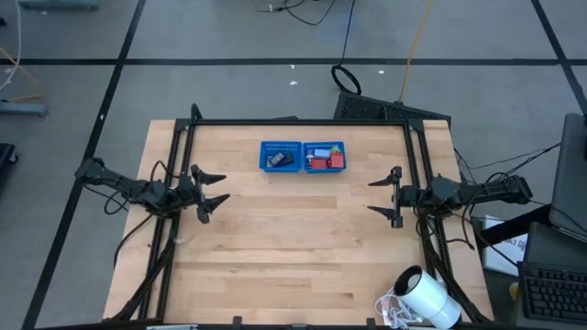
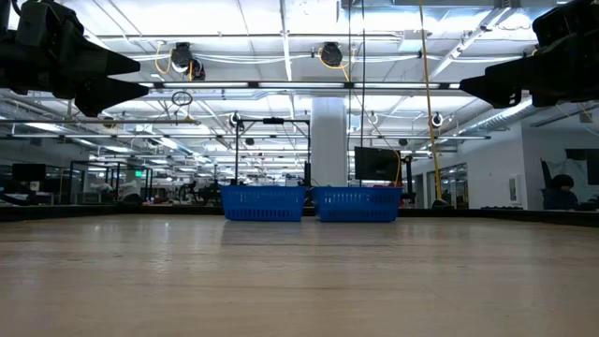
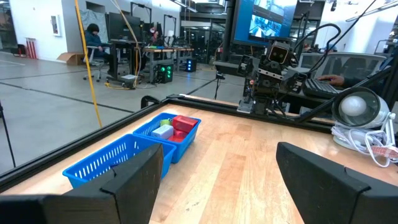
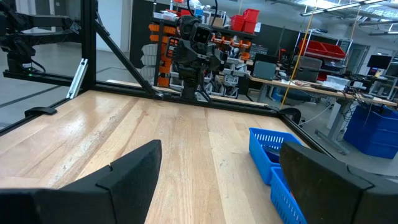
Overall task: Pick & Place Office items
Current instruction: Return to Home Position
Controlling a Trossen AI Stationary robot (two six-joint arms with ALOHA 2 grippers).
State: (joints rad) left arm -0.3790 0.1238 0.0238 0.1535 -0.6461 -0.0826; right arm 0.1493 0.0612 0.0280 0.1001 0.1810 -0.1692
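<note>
Both hands hung spread wide and empty above the bench (image 1: 293, 247), touching nothing: the left hand (image 1: 216, 188) was near the left edge and the right hand (image 1: 373, 196) near the right. Between them and farther back, well apart from either hand, stood two blue mesh baskets side by side. Dark office items (image 1: 278, 160) lay in the left basket, and red office items (image 3: 182, 122) lay with a pale piece (image 3: 163, 130) in the right. From above they were too small to count, and at bench level the baskets' walls hid them.

Smooth pale wood table (image 1: 293, 247) with a soft sheen, blue plastic mesh bins (image 2: 263, 204), smooth white cylinder (image 1: 431, 298).
</note>
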